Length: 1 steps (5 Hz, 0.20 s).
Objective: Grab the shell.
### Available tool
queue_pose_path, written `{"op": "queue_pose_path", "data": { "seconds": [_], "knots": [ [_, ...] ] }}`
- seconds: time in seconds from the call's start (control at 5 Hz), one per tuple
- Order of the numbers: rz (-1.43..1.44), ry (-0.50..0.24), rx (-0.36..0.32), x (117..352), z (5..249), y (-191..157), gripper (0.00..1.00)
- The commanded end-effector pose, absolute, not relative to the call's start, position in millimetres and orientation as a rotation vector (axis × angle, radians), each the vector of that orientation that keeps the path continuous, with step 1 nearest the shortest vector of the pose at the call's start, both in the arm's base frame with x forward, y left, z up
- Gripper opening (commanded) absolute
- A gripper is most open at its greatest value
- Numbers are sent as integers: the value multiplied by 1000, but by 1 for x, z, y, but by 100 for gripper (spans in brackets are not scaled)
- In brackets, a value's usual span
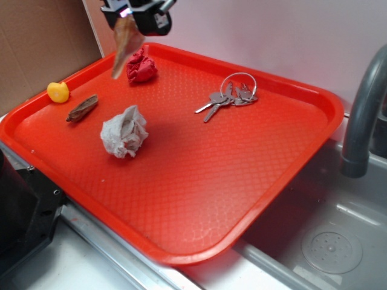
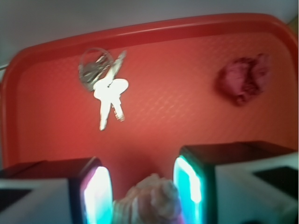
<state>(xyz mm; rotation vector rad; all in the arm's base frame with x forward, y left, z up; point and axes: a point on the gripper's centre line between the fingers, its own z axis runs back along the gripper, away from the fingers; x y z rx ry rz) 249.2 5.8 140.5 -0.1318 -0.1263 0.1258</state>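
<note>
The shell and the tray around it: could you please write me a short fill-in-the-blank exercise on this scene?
1. The shell hangs in the gripper, lifted ____ the red tray.
2. The shell's pale point faces ____.
3. The crumpled white paper ball lies nearest the dark brown ____ piece.
4. The metal things on a ring are ____.

Missing words: above; downward; bark-like; keys
</note>
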Motion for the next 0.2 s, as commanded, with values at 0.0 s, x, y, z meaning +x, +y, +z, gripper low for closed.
{"op": "queue_pose_path", "data": {
  "seconds": [0.0],
  "knots": [
    [200,-172,-119,252,159,36,0]
  ]
}}
